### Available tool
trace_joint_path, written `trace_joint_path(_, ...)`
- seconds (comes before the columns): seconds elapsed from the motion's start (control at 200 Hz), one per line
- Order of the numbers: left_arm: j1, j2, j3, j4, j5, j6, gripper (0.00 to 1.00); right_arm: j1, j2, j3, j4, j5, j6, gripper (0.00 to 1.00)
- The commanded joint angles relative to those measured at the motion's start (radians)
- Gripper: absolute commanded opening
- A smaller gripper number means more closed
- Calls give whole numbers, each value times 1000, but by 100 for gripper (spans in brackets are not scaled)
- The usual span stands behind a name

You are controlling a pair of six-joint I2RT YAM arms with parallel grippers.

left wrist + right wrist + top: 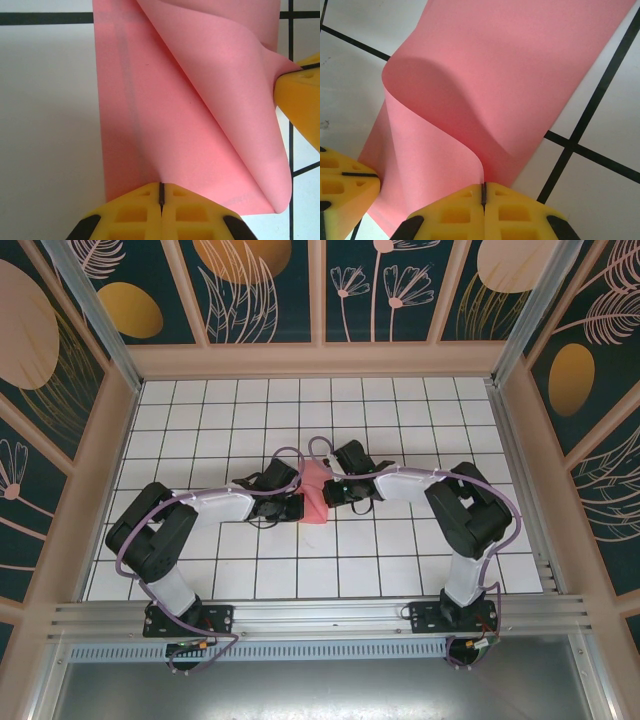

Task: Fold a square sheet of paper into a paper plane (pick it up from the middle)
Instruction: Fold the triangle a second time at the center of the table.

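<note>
The square sheet of paper (pixel 315 492) lies in the middle of the white tiled desk (pixel 200 420), between the two arms. It is already partly folded: most of it lies flat, while one flap (pixel 220 65) curls up and across it in a soft roll, not yet creased. The right gripper (pixel 483 189) has its jaws clamped on the edge of that flap, the paper running straight into the slit between them. The left gripper (pixel 161 189) has its jaws together at the near edge of the flat part. From here I can't quite tell whether they nip that edge or merely press it onto the desk. The two grippers stand just beside each other.

The step in hand looks like laying the flap over into a diagonal fold. To do it well, I'd say the left side should act as the anchor and not budge, so the flat layer doesn't slide over the tiles. The right should carry the flap's edge low and level across. It should line that edge up with the faint lengthwise line (pixel 127 100) on the flat layer, a crease I think, and only then let the roll flatten. The paper is thin and will likely buckle if pulled hard. A gentle pull, then a press from the pinned end outwards, should give a sharp, straight crease.
</note>
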Motion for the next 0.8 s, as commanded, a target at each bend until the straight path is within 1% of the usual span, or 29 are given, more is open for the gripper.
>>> trace_joint_path(0.0, 4, 8, 6, -55, -27, 10, 3, 5, 21, 25, -10, 6, -16, 0)
trace_joint_path(0.29, 5, 2, 3, -53, -28, 6, 4, 4, 43, 21, -14, 22, -10, 0)
trace_joint_path(0.425, 4, -15, -1, -46, -38, -10, 5, 5, 47, 12, -17, 33, -7, 0)
trace_joint_path(0.48, 5, -28, -2, -37, -37, -22, 7, 5, 46, 4, -13, 31, -5, 0)
trace_joint_path(0.605, 5, -93, 5, -20, -39, -60, 12, 5, 46, -5, -9, 26, -4, 0)
trace_joint_path(0.696, 9, -163, 4, 1, -74, -104, 16, 5, 47, -6, -8, 26, -5, 0)
trace_joint_path(0.796, 28, -228, -19, 73, -64, -161, 17, 5, 48, -9, -10, 25, -6, 0)
